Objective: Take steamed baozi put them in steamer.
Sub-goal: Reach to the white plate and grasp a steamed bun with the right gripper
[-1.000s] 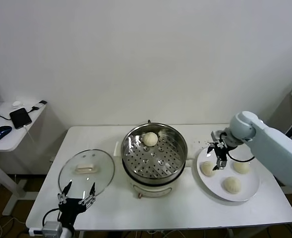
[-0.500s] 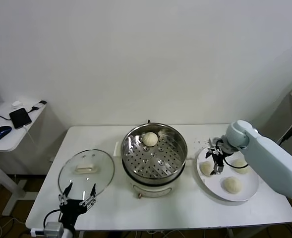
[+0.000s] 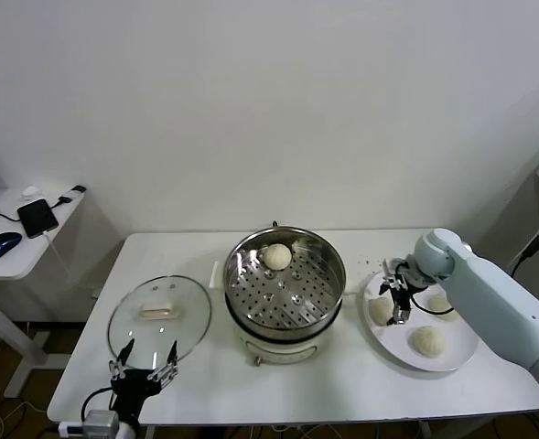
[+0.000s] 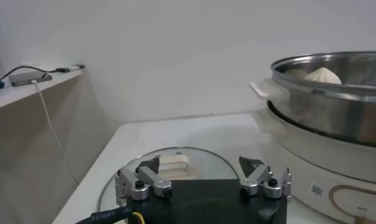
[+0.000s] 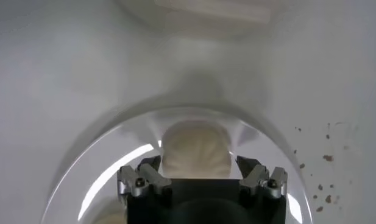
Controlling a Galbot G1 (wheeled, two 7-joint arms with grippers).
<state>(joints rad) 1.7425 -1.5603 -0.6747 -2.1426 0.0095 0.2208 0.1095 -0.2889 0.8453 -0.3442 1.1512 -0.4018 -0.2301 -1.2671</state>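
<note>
So 1 baozi (image 3: 277,256) sits in the steamer (image 3: 285,280) mid-frame, and the right gripper (image 3: 398,297), jaws wide and empty, straddles the leftmost plate bun (image 3: 381,311) at center right, which looks like it just needs lowering and closing, while the left gripper (image 3: 143,369) idles wide open and empty at lower left.

A white table (image 3: 205,389) carries 3 things: a glass lid (image 3: 159,317) on its left, the steamer (image 3: 284,291) mid-table, a white plate (image 3: 452,352) on its right.

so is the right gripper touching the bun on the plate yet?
Cannot tell. In the right wrist view the right gripper has open jaws either side of a baozi on the plate, but no clear gap or contact shows. The head view doesn't settle it either.
</note>
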